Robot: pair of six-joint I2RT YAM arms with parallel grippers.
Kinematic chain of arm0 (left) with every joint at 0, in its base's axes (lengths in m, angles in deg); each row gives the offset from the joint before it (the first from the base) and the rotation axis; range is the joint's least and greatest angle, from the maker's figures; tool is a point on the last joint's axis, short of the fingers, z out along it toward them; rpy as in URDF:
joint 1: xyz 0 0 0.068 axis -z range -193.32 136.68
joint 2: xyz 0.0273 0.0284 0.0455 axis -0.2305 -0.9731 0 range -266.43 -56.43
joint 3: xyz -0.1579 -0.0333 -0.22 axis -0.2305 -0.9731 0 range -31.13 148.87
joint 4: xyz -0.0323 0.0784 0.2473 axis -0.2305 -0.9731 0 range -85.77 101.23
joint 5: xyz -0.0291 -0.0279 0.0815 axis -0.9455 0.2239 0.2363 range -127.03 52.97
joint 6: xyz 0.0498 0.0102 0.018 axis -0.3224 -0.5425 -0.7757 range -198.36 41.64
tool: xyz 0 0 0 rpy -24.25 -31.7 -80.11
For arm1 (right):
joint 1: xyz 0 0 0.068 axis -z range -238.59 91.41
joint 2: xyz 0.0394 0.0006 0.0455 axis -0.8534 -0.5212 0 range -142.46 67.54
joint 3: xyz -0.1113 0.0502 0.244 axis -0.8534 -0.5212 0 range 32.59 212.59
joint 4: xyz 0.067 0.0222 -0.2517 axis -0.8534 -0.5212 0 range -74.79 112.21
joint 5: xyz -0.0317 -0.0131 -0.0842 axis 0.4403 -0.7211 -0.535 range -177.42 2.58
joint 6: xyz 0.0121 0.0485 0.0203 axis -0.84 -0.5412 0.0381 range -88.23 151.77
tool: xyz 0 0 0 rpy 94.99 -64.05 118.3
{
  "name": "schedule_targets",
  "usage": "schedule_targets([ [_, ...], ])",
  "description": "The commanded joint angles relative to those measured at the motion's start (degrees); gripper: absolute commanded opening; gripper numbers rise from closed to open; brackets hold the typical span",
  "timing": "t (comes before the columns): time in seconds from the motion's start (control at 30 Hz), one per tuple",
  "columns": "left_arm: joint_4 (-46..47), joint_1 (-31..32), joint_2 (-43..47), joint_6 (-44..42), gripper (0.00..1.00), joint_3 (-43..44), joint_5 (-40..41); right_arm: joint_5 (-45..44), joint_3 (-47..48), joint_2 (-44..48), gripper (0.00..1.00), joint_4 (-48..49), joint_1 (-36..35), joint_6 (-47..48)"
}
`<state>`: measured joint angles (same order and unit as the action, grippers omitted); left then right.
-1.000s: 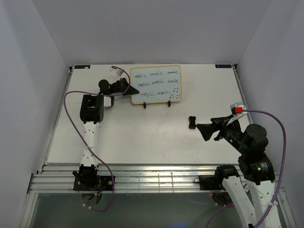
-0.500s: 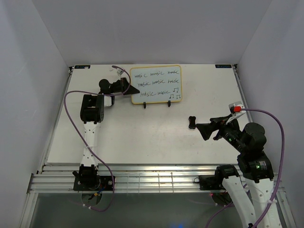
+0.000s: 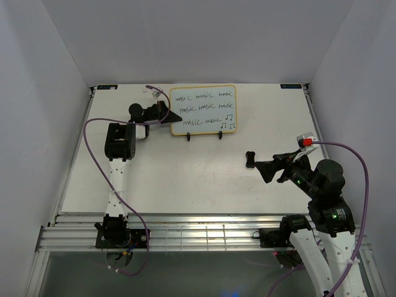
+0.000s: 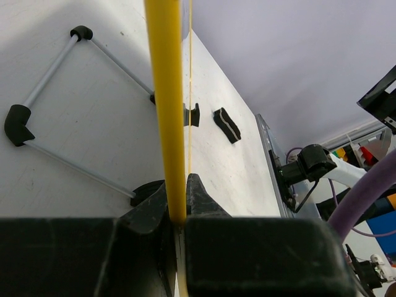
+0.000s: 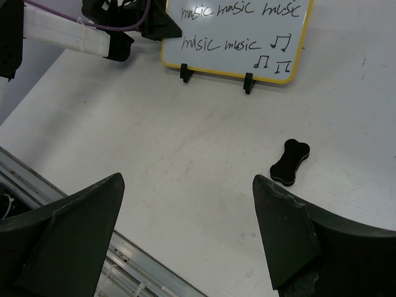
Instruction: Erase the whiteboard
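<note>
Bracing step: left claw (image 4: 178,204) clamped on whiteboard (image 3: 203,110) frame; right claw (image 5: 187,179) gaping near eraser (image 5: 289,162); next move, likely, closing on eraser.

I'm looking at a white desk (image 3: 185,179), faintly scuffed. From its middle, a thin silver metal-rod stand (image 3: 189,137) sits toward 12 o'clock on 2 black front feet, propping up the whiteboard (image 3: 203,110). A small black bone-shaped eraser (image 3: 250,159) lies flat toward 3 o'clock, well apart from the stand.
</note>
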<state>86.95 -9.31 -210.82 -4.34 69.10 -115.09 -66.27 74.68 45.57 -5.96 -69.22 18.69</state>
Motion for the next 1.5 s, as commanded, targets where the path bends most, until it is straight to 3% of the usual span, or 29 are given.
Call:
schedule_targets([
  [0.0, 4.5, 0.6, 5.5, 0.0, 0.0, 0.2, 4.4, -0.1, -0.1, 0.1, 0.9, 2.6, -0.3, 0.1],
  [0.53, 5.9, 1.3, 10.8, 2.0, 0.0, 3.3, 7.6, -0.6, -0.7, 1.0, 0.9, 2.6, -0.2, -0.1],
  [0.77, 0.9, 1.6, 15.7, 0.3, 0.0, 4.5, 8.5, -3.4, -1.3, 1.1, 0.9, 2.9, -0.3, 0.1],
  [0.97, -11.9, 2.3, 29.8, -11.9, 0.0, -9.6, 13.0, -17.3, 1.3, -8.2, 0.9, -1.5, -0.2, -2.6],
  [1.17, -30.2, 5.1, 52.5, -27.9, 0.0, -32.2, 21.1, -20.0, 4.0, -12.8, 0.9, -0.3, -0.3, -3.5],
  [1.33, -31.9, 6.4, 77.1, -30.2, 0.0, -56.9, 33.5, -23.8, 3.9, -17.5, 0.91, 0.5, -0.2, -1.8],
  [1.47, -44.1, 7.9, 93.5, -31.3, 0.0, -67.6, 39.1, -22.3, 3.7, -22.8, 0.91, 0.9, 0.1, -1.4],
])
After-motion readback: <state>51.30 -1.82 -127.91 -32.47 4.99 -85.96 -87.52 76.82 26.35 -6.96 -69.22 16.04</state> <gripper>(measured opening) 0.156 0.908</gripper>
